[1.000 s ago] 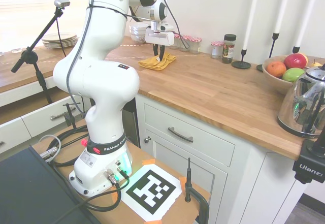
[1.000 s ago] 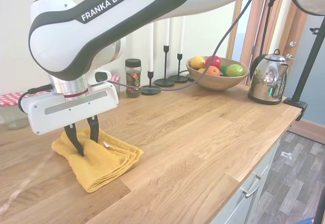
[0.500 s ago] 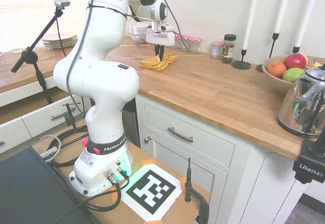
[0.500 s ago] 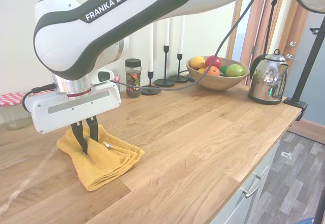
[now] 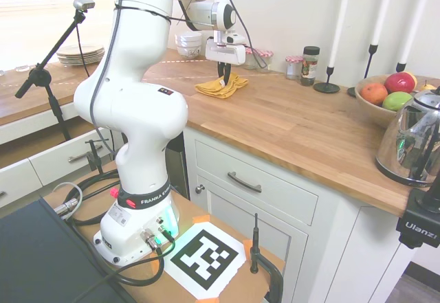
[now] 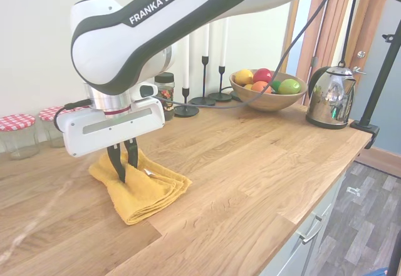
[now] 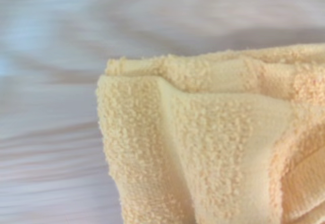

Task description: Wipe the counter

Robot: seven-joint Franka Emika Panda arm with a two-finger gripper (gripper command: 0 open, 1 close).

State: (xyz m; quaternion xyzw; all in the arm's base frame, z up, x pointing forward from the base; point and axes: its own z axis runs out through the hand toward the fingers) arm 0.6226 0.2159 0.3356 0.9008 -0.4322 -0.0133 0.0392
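Note:
A folded yellow cloth [image 6: 147, 188] lies on the honey-brown wooden counter [image 6: 250, 163]. In the first exterior view the same cloth [image 5: 221, 86] sits near the counter's inner corner. My gripper [image 6: 125, 171] points straight down into the cloth's upper folds, its dark fingers pinched together on the fabric. From the other side, the gripper [image 5: 223, 80] stands over the cloth's middle. The wrist view is filled by the cloth [image 7: 213, 142] close up, with blurred counter [image 7: 51, 132] beside it.
Red-lidded jars [image 6: 15, 135] stand at the wall behind the cloth. A spice jar [image 6: 164, 94], candlesticks [image 6: 203, 69], a fruit bowl [image 6: 268, 91] and a kettle [image 6: 331, 97] line the counter further along. Plates [image 5: 80, 54] and stacked bowls [image 5: 187, 42] sit on the other leg.
The fingers closed on the cloth, and the gripper has dragged it along the counter toward the fruit bowl end. The cloth has bunched slightly under the grip.

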